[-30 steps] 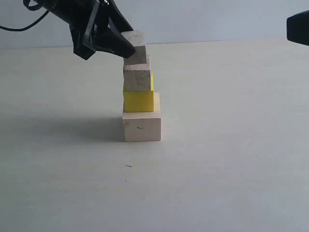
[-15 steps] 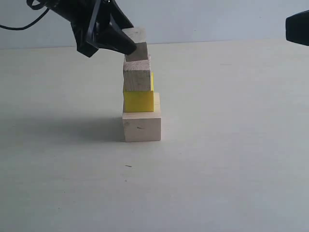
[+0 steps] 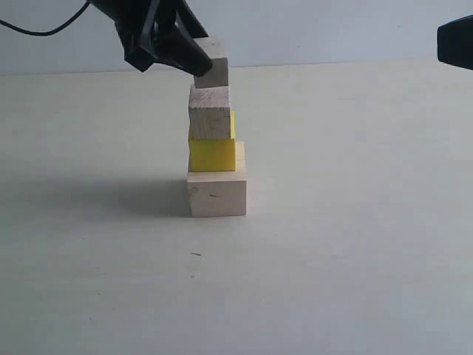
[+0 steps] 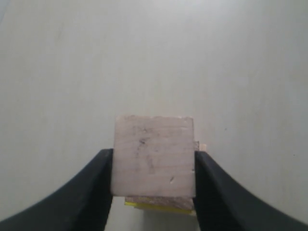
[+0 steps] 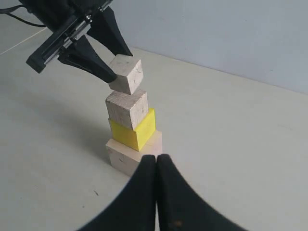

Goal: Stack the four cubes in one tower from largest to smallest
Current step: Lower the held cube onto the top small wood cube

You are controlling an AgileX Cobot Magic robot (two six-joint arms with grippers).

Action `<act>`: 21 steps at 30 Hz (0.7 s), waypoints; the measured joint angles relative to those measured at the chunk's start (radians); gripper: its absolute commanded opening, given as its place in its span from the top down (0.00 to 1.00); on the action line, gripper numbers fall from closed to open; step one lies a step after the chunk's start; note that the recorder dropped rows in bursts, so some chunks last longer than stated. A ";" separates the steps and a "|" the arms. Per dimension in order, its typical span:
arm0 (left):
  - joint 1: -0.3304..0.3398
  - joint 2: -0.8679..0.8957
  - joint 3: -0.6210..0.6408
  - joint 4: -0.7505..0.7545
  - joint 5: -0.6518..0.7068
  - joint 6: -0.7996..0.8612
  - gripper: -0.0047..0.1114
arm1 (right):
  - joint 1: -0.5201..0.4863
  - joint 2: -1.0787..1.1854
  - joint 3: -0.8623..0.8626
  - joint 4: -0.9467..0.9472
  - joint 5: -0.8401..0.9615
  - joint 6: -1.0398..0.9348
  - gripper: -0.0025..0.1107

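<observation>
The left gripper held the smallest cube between its jaws, tilted, right above the small wooden cube that topped the yellow cube and the big cube on the counter; whether the two touched I couldn't tell. The move looked to be level, with the right gripper closed, empty and well apart

- Exterior view: set above the table, angled down at the front of the tower. Middle distance, facing a pale wall.
- Left wrist view: looks steeply down between the fingers of the left gripper onto the smallest wood cube. Very close.
- Right wrist view: sits behind the right gripper, angled down at a corner of the tower. Near.
- Shared: all three views take in the tower. The exterior and right wrist views both show the left gripper.
</observation>
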 measured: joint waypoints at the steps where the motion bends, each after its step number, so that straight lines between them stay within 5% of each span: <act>1: 0.000 0.001 0.000 0.019 0.004 -0.018 0.96 | 0.000 0.000 0.000 0.000 0.000 0.000 0.98; 21: -0.010 0.006 0.000 0.035 0.017 -0.048 0.96 | 0.000 0.000 0.000 0.000 0.000 0.000 0.98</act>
